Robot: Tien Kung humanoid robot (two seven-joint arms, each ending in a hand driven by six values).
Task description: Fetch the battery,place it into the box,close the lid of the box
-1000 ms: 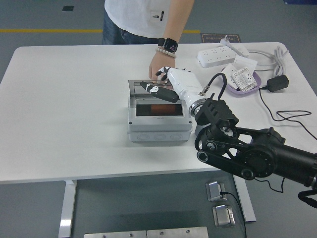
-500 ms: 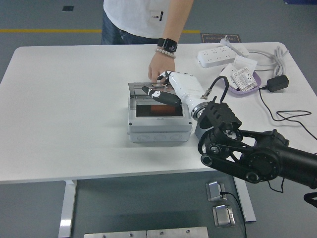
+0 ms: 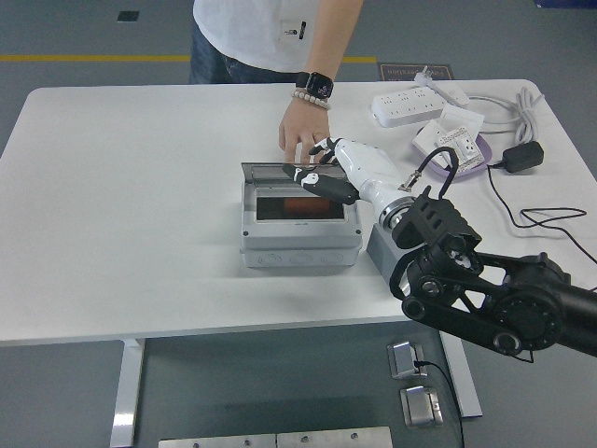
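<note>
On the white tabletop (image 3: 121, 205) we see the grey box (image 3: 298, 229) with its clear lid (image 3: 270, 172) tipped up at the back, and an orange-brown shape in its dark opening, possibly the battery, though we cannot tell. Just right of it, our right robot hand (image 3: 322, 173) reaches over the lid's right end, dark fingers (image 3: 322, 184) stretched out and grasping nothing. Behind, a person's hand (image 3: 303, 126) rests at the lid's far edge, with a power strip (image 3: 410, 105) farther right.

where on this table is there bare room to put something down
The whole left half of the table, from its left edge to the grey box, is bare, as is the strip behind the box leftwards. The far right corner is crowded: power strip, purple tray, black cable.
</note>
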